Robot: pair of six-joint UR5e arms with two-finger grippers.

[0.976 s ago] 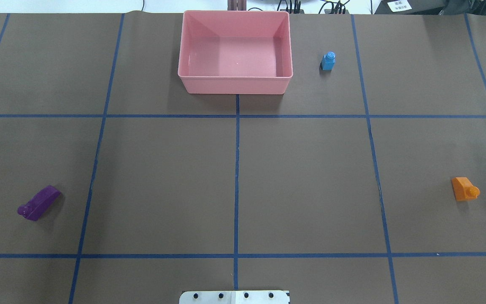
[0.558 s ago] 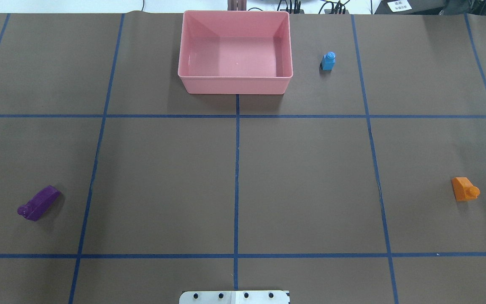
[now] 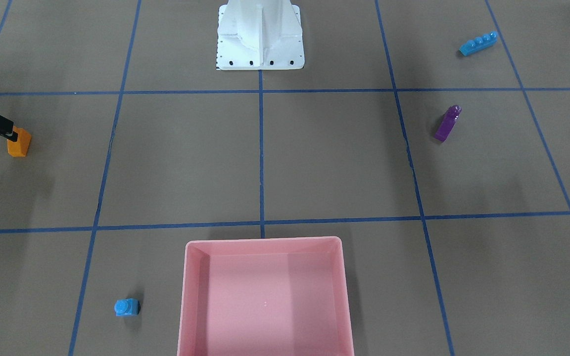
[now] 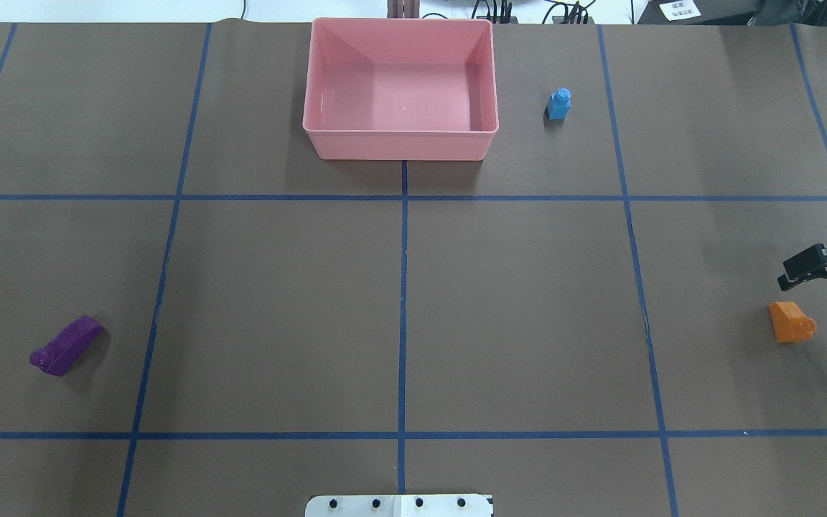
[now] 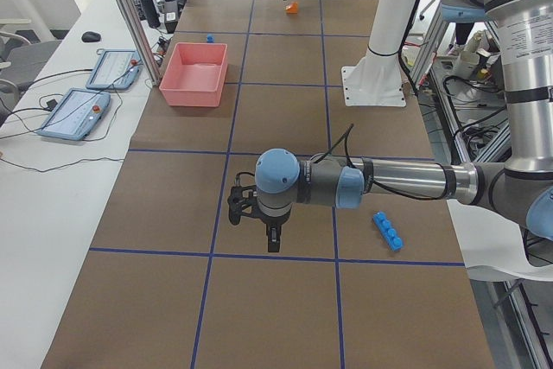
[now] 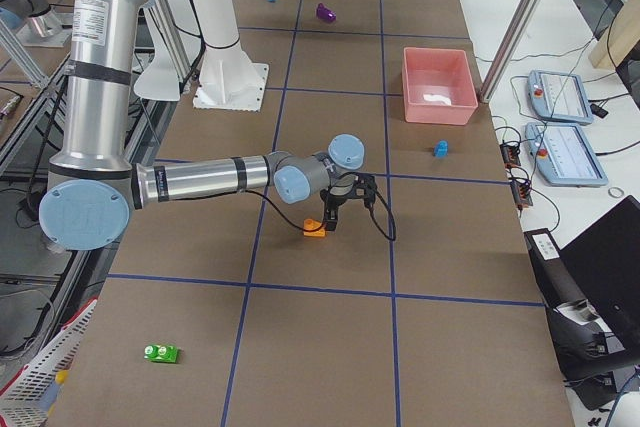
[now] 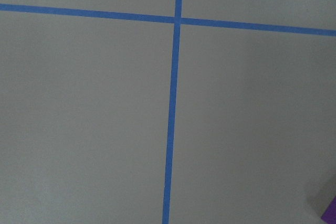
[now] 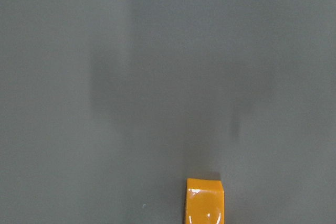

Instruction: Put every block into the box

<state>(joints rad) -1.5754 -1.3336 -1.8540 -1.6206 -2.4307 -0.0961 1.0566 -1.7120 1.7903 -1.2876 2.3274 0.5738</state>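
Note:
The pink box (image 4: 399,143) stands empty at the table's far middle, but at the near middle in the front view (image 3: 193,296). The orange block (image 4: 790,323) lies at the right, and my right gripper (image 4: 812,230) hovers just beyond it, jaws apart and empty. The purple block (image 4: 65,346) lies at the left. The small blue block (image 4: 558,104) stands right of the box. The long blue block (image 3: 478,43) and the green block (image 6: 160,353) lie outside the overhead view. My left gripper (image 5: 270,244) hangs over bare table; it is open.
The white robot base (image 3: 260,44) stands at the near middle edge. Blue tape lines divide the brown table cover. Two tablets (image 5: 73,114) lie on the side bench beyond the box. A red-and-white basket (image 6: 40,372) sits off the table's end.
My right gripper has come into the overhead view at the right edge, close to the orange block. No block and not the box has moved.

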